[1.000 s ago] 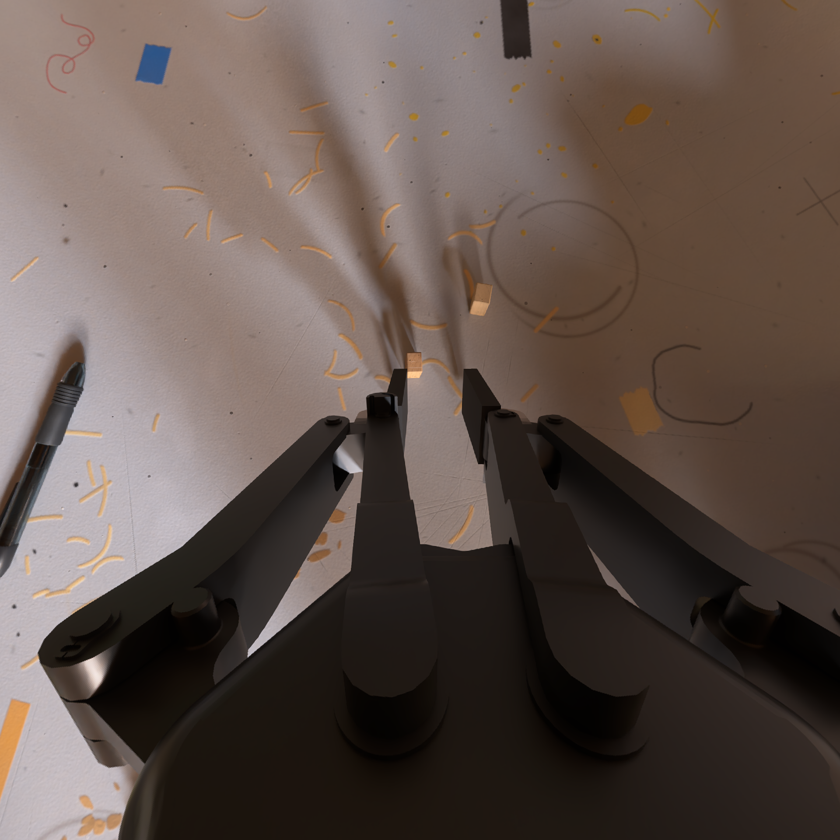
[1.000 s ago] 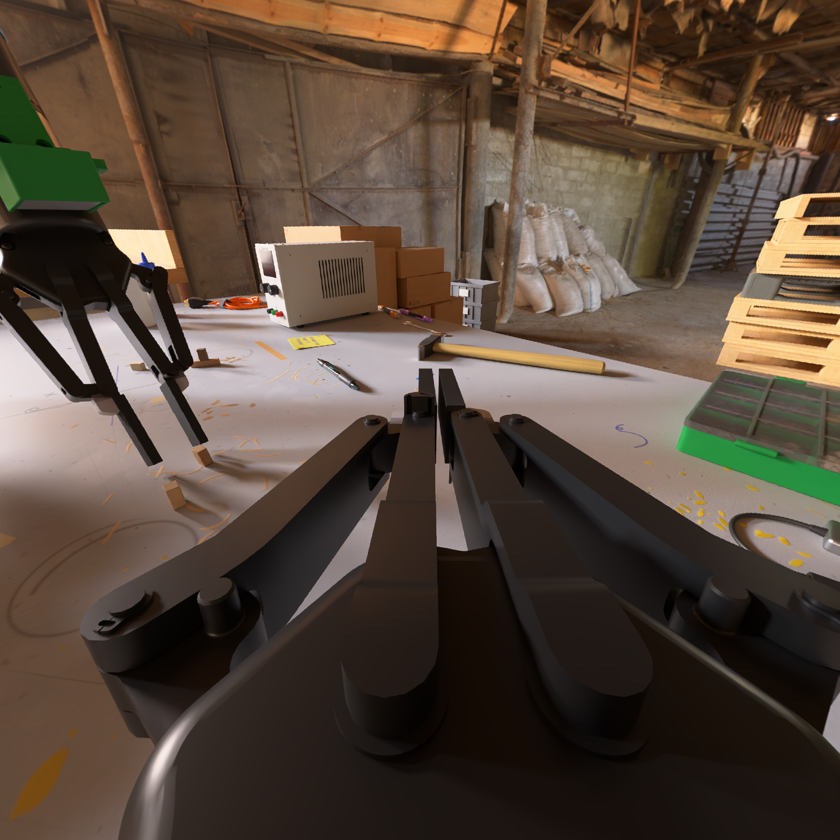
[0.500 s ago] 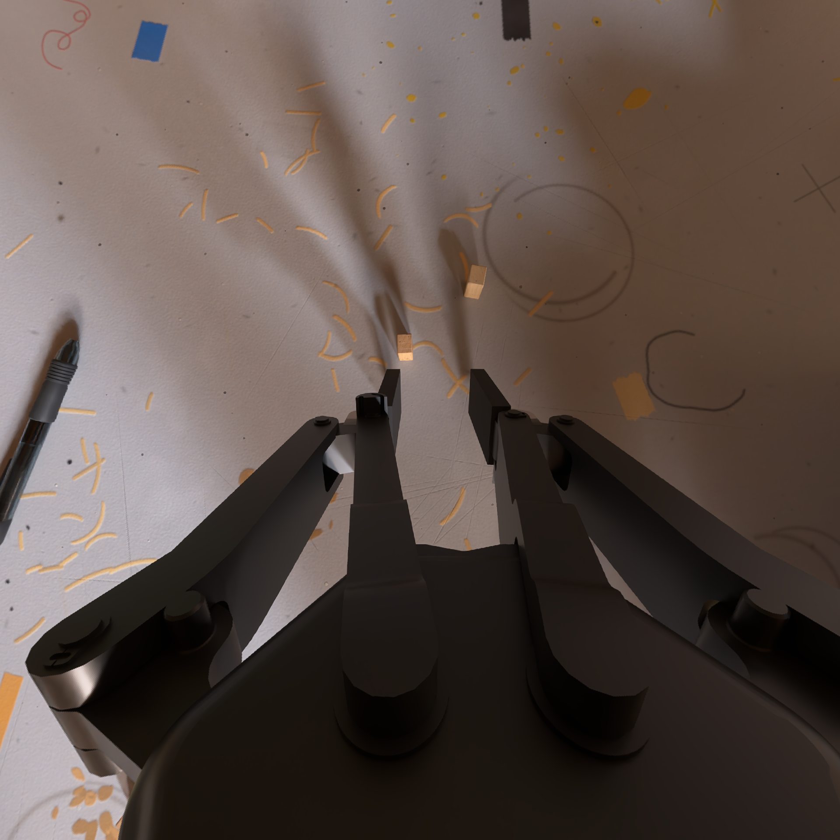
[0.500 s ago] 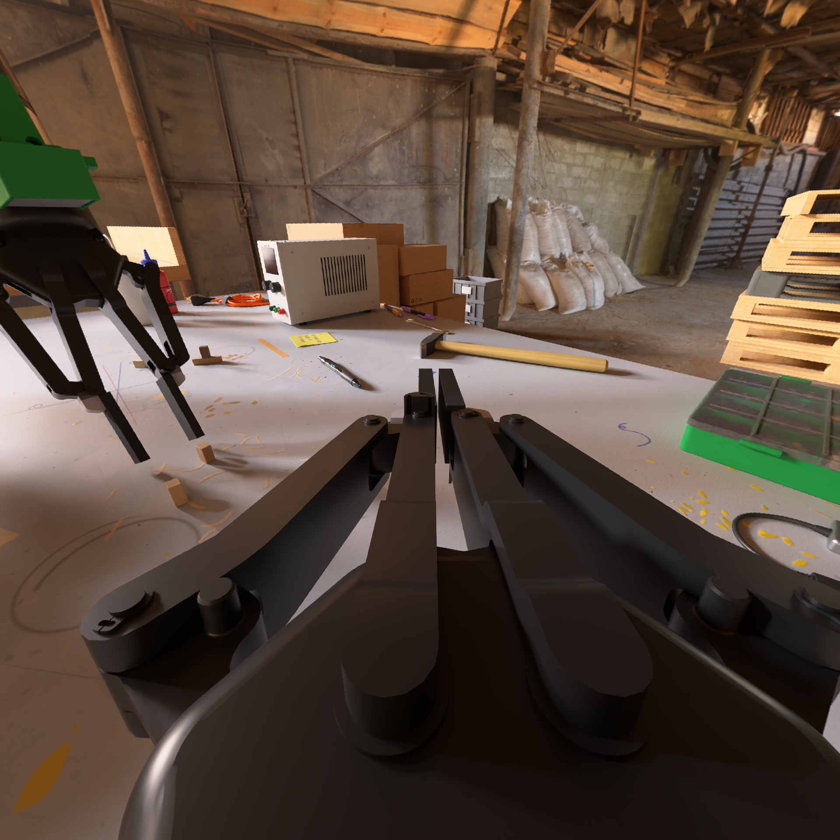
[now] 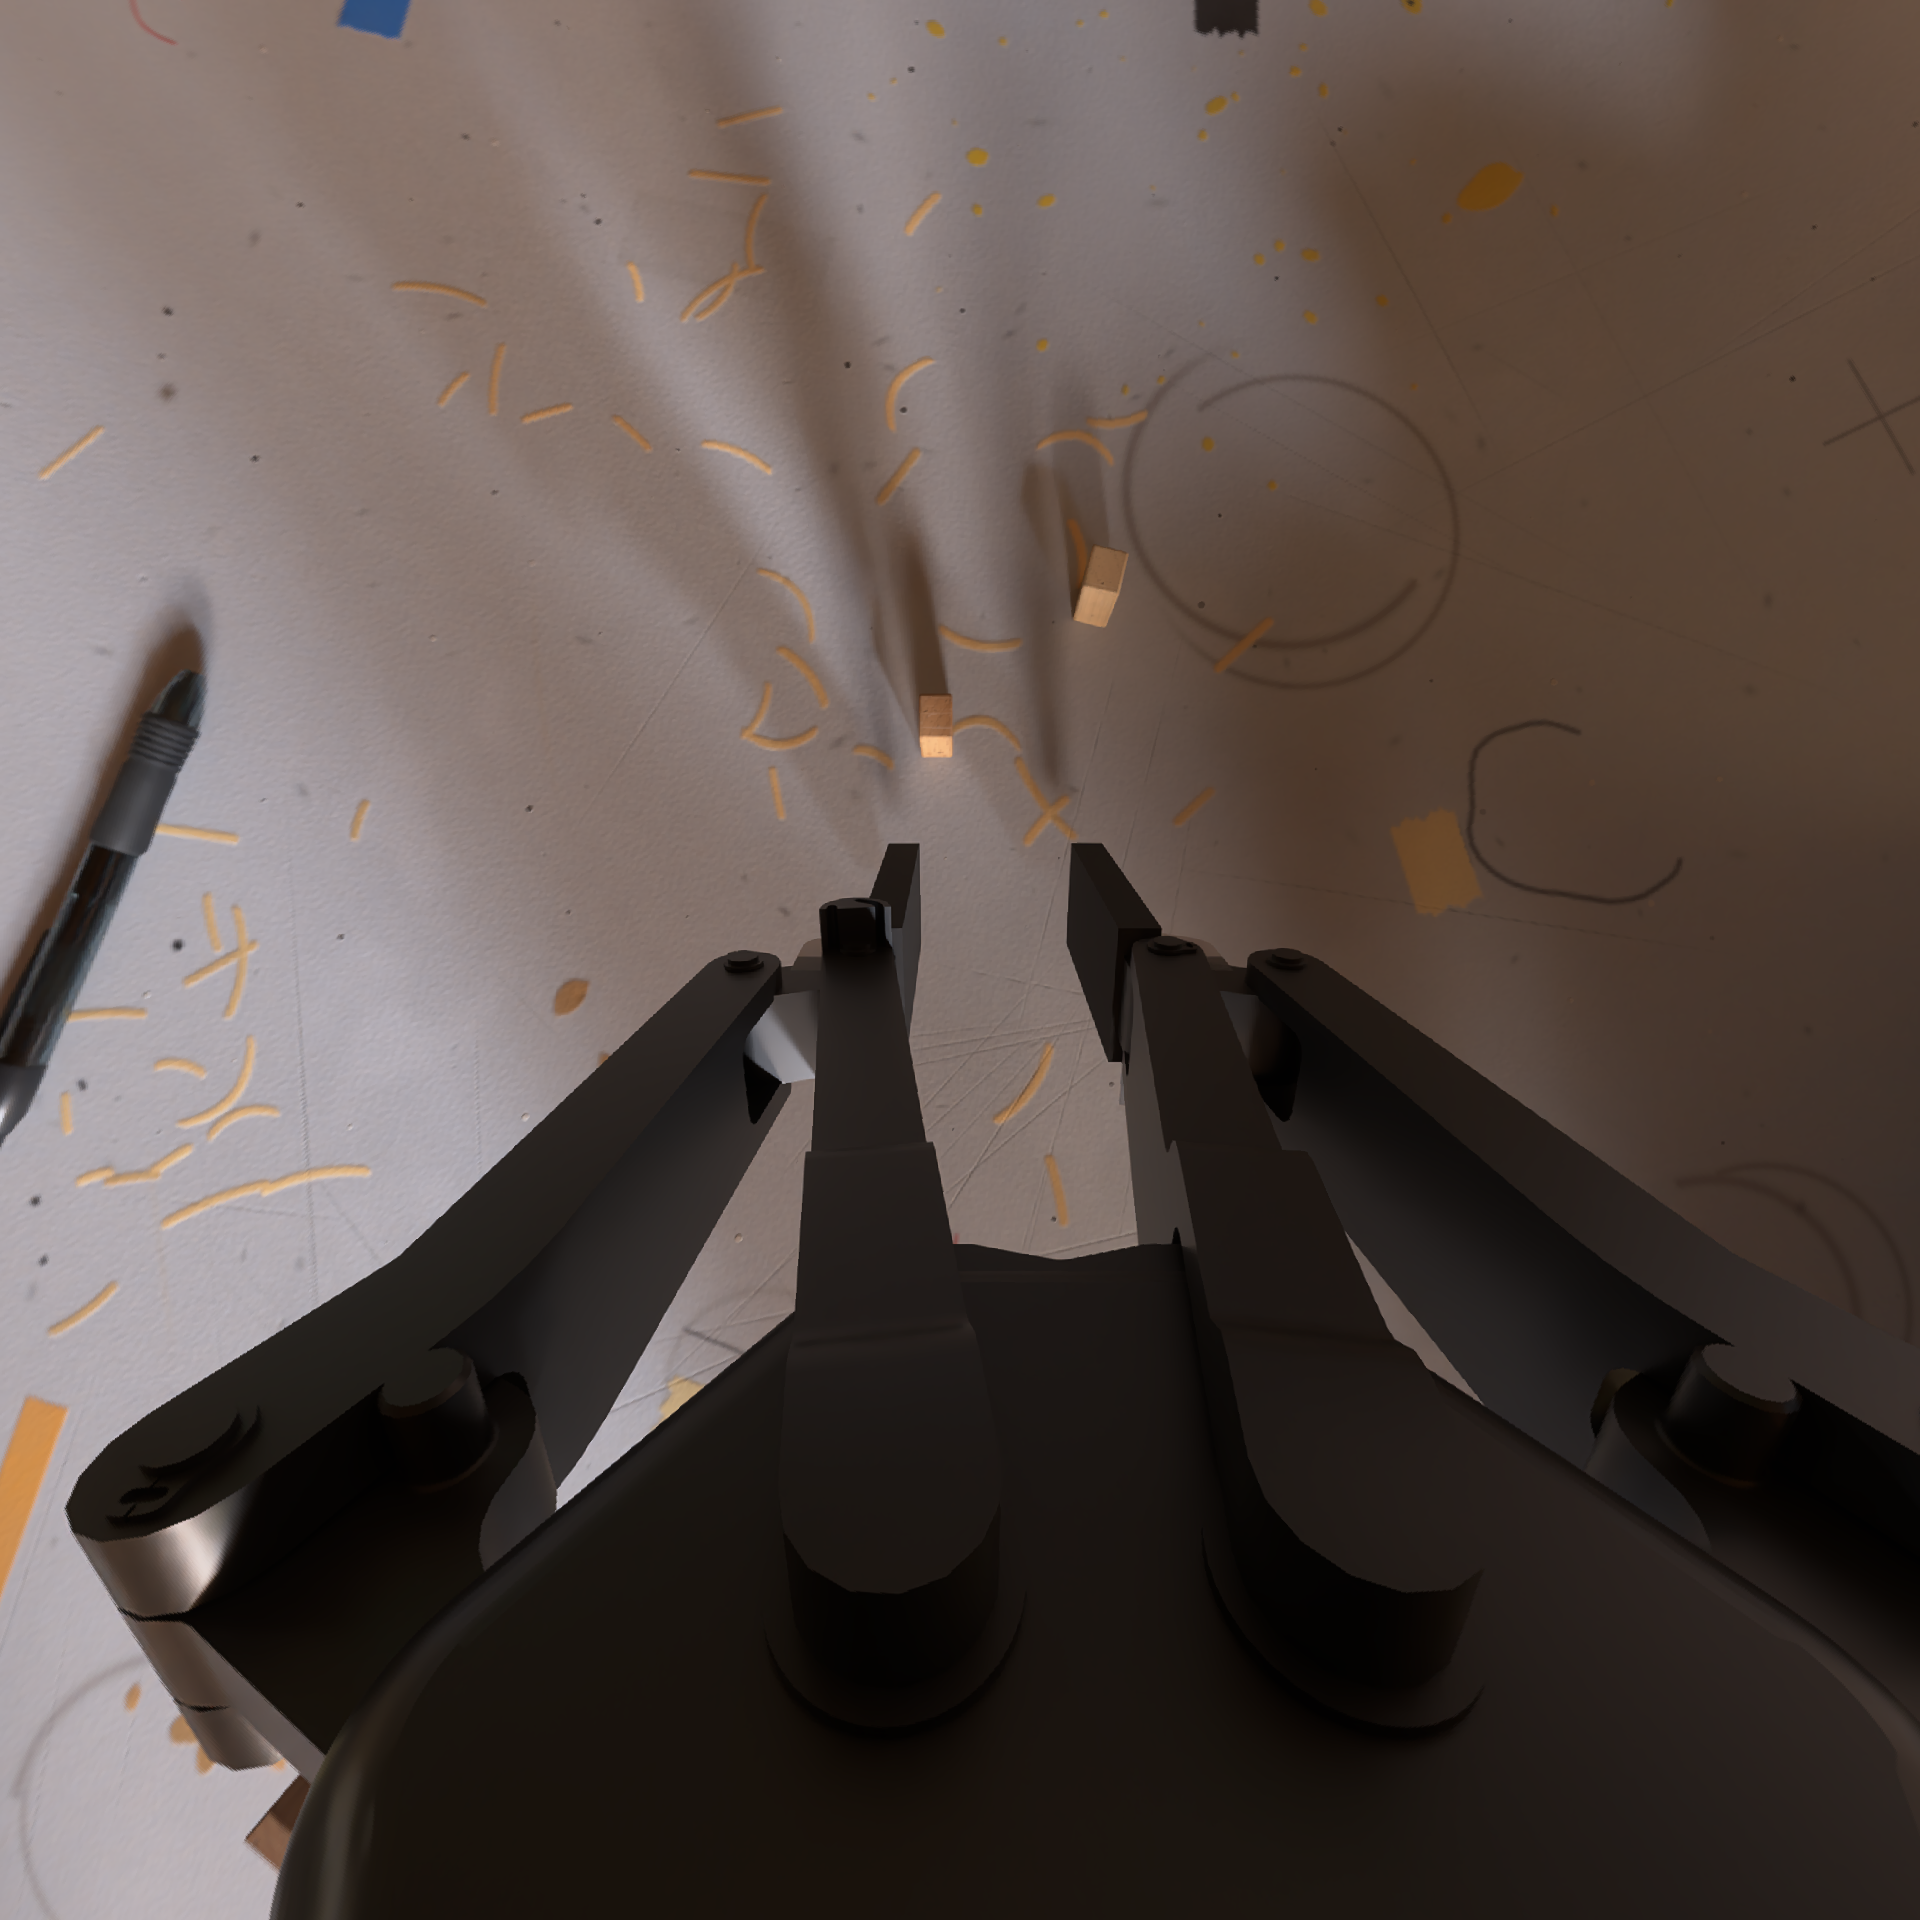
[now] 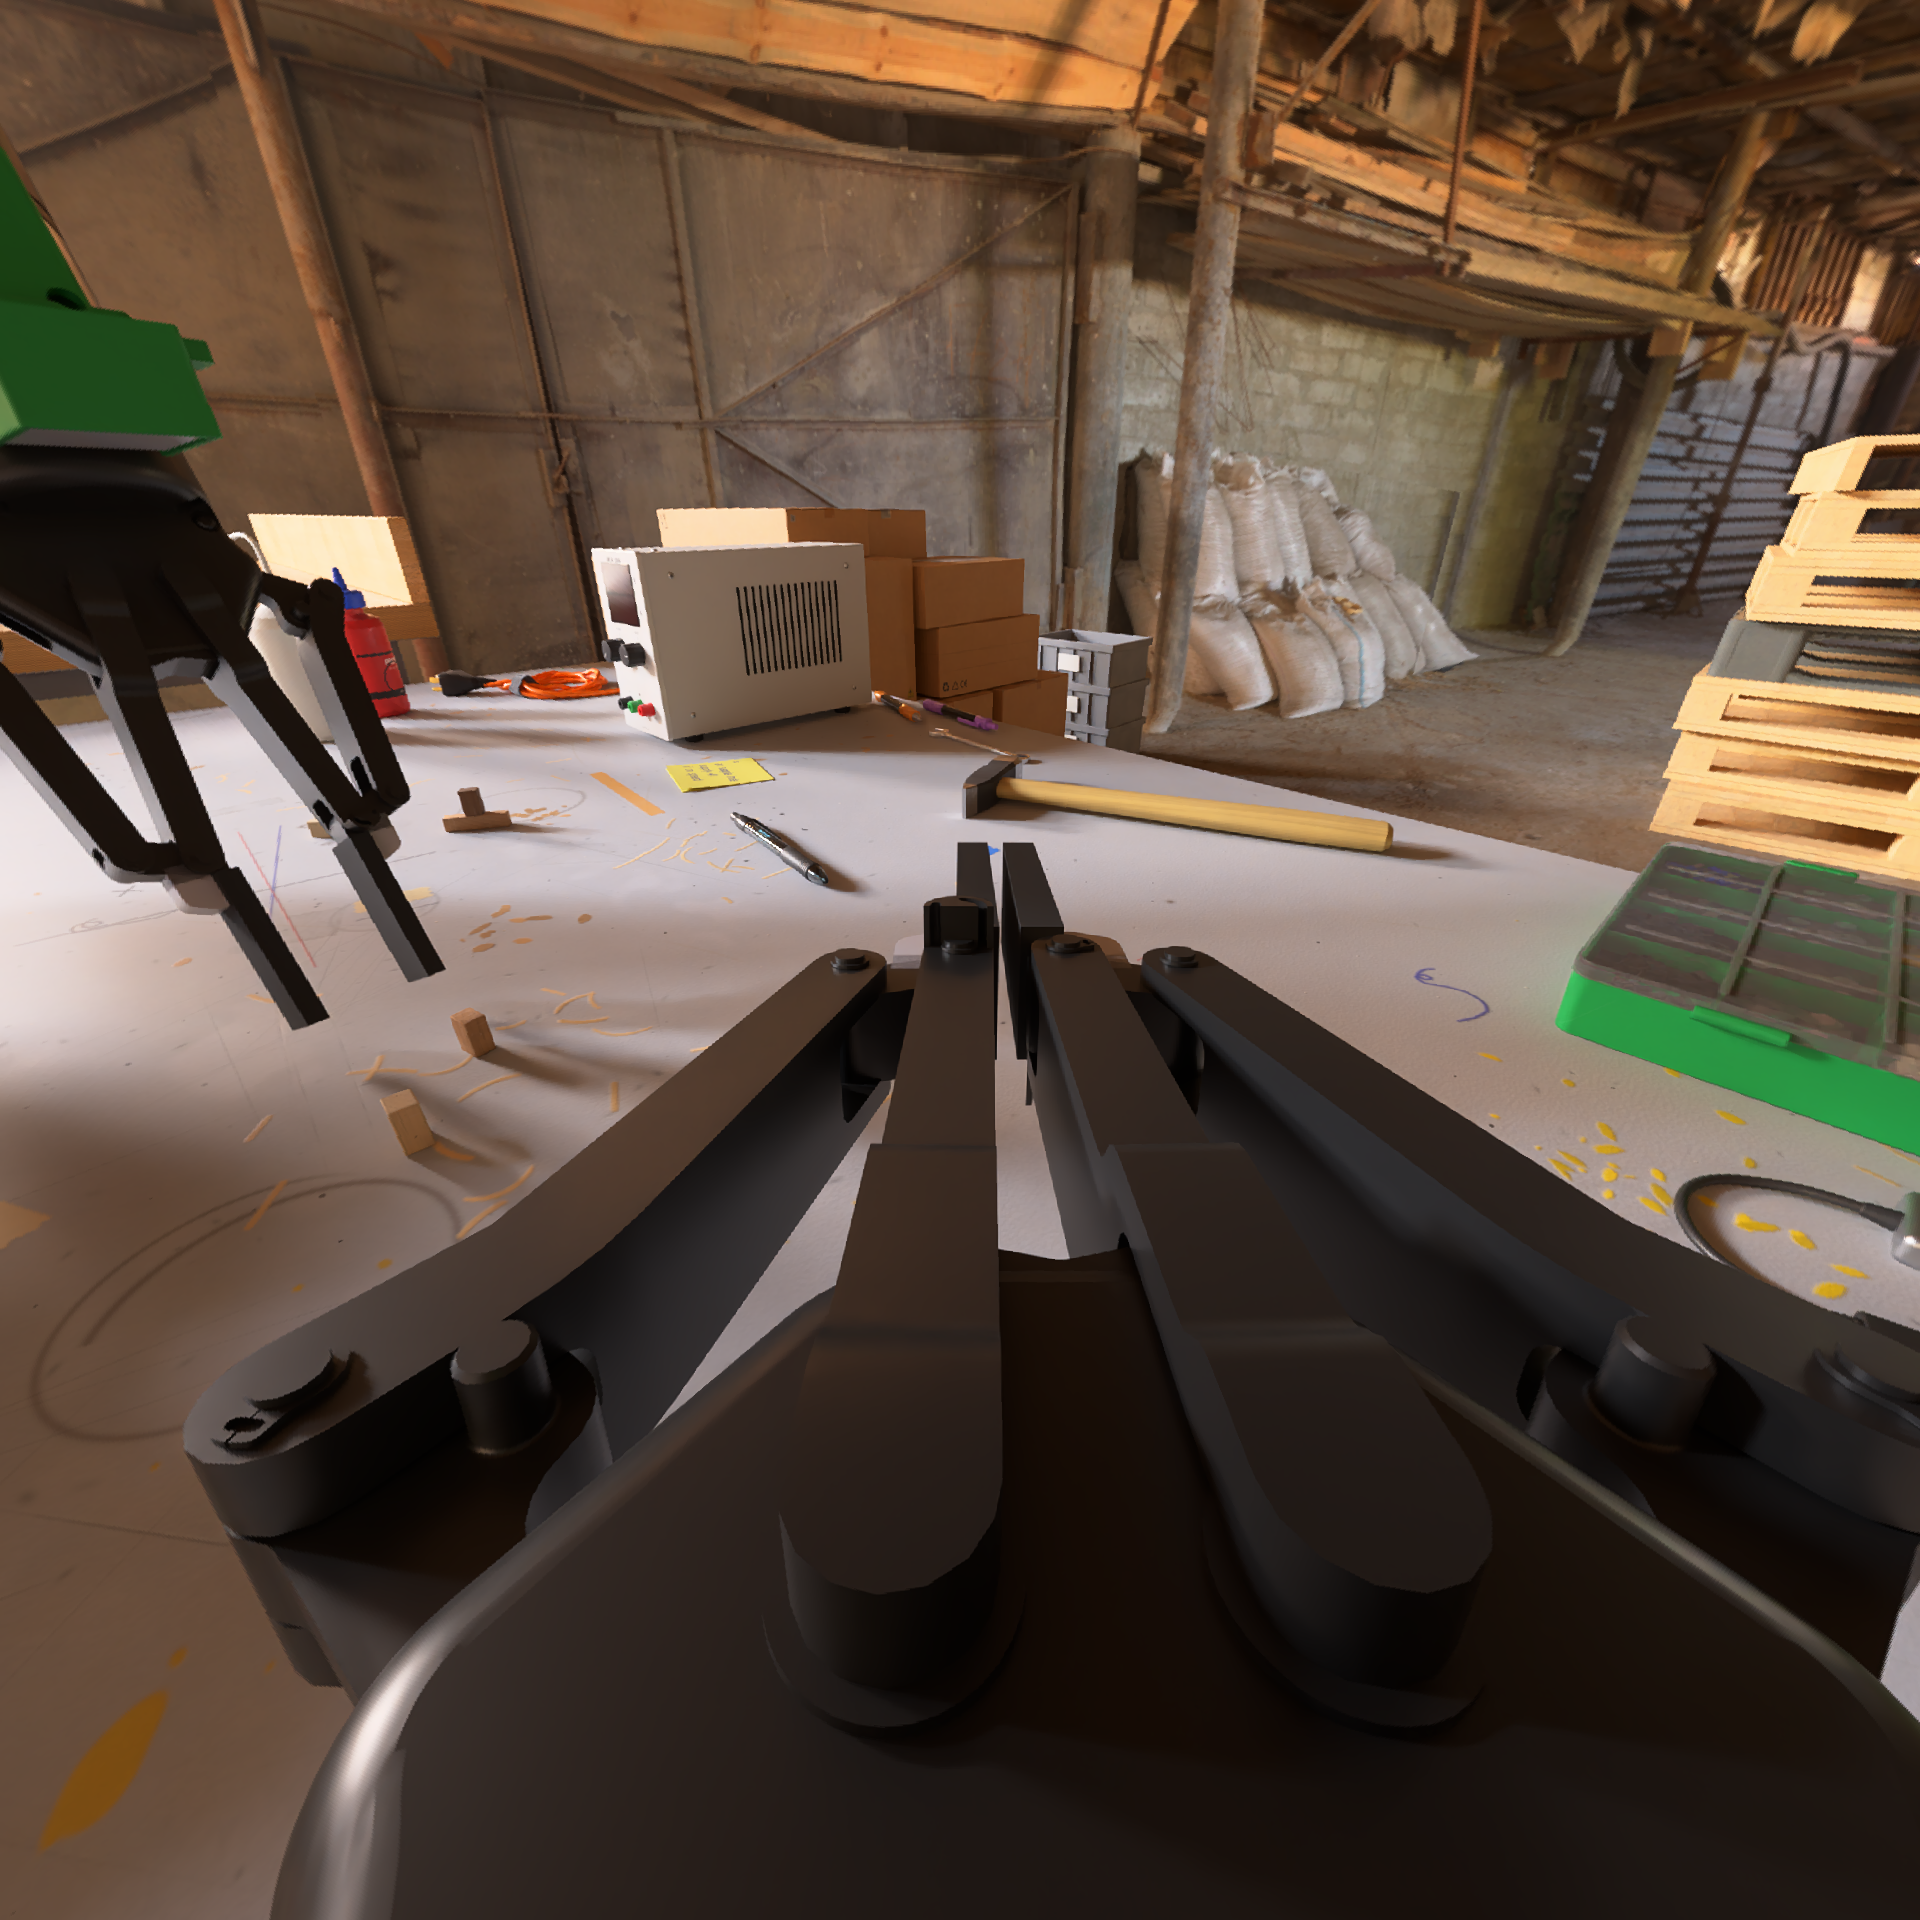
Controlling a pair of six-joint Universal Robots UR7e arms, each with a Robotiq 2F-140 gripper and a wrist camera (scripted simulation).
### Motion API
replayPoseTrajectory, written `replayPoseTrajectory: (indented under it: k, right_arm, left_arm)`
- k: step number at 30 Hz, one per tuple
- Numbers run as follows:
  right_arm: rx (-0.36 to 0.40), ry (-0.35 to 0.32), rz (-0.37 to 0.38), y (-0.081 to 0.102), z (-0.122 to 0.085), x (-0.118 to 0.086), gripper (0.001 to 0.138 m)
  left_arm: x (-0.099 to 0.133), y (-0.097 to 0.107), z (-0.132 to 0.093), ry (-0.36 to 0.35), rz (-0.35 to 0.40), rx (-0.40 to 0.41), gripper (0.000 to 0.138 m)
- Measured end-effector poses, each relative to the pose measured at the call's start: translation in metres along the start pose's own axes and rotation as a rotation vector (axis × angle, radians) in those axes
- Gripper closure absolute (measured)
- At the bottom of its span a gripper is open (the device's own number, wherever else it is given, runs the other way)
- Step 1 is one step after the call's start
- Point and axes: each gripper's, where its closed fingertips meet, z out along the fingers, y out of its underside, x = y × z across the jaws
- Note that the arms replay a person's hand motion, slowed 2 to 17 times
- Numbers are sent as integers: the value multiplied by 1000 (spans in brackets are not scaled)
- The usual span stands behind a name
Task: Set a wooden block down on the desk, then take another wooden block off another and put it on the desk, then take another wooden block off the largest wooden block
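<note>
— What is the left gripper (image 5: 994,878) made of?
— Matt black links, two flat rectangular fingertip pads (image 5: 1099,902), round pivot pins and small slotted screws, on a rounded dark housing.

— And the right gripper (image 6: 995,883)?
— The same black build. From its camera, the left one (image 6: 348,961) hangs from a bright green, boxy wrist block (image 6: 88,374).

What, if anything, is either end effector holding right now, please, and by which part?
Nothing. The left end effector hangs open and empty above two small blocks lying on the desk; the right end effector is shut on nothing.
</note>
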Motion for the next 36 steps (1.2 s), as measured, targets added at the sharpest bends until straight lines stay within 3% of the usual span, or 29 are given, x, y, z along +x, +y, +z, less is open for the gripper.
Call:
replayPoseTrajectory:
  k: [6,12,23,30,36]
  right_arm:
    - [4,3,-1,-1,-1,0,135]
    - [7,5,0,-2,-1,1,135]
    - [7,0,8,-1,0,1,135]
    - [6,-4,7,-1,0,0,135]
    - [6,-4,6,-1,0,-1,135]
  left_arm:
    - [-7,3,-20,-47,-21,34,103]
    - [-19,6,-53,-116,-70,96,107]
    - [-66,31,-137,-375,-221,190,125]
    - [-98,68,-173,-511,-324,148,132]
    - [-117,106,-178,-513,-401,39,131]
